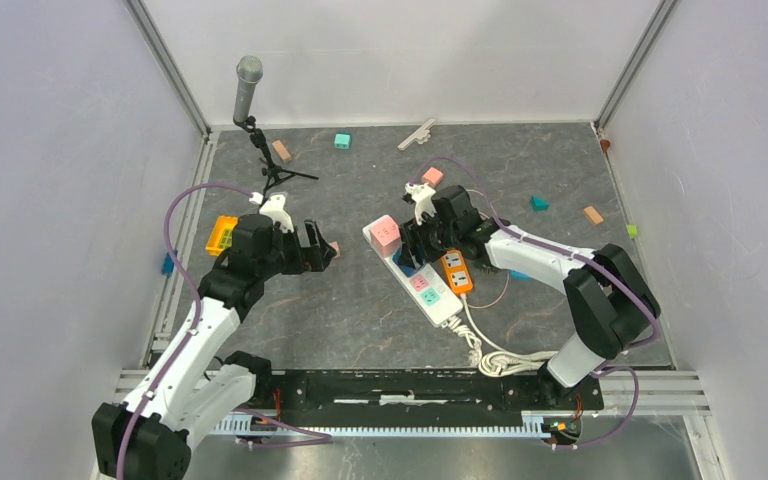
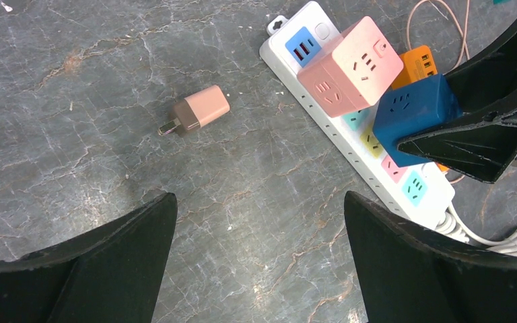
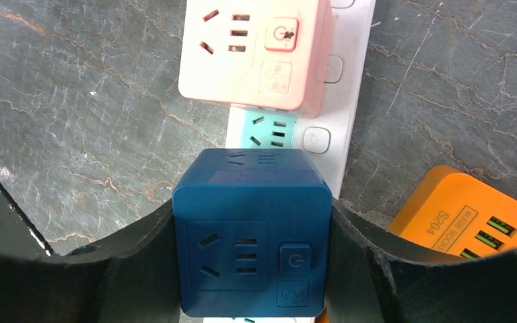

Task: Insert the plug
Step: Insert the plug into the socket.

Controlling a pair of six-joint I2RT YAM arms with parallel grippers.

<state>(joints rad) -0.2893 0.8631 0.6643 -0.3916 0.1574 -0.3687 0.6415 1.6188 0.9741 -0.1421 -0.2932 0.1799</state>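
1 pink cube (image 3: 252, 54) and 1 blue cube (image 3: 252, 235) overlie 1 power strip (image 3: 353, 101).

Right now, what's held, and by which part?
Right gripper clamps the blue socket cube by its two opposite sides. Left gripper is open and empty.

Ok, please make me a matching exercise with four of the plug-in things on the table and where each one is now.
Things:
1. blue cube
2. pink cube
3. small pink charger
4. orange USB block

Places:
a. lies alone on the bare table
b. sits on the power strip
c. held in the right gripper, over the power strip
d. rests beside the power strip

Pairs: 1-c, 2-b, 3-a, 4-d
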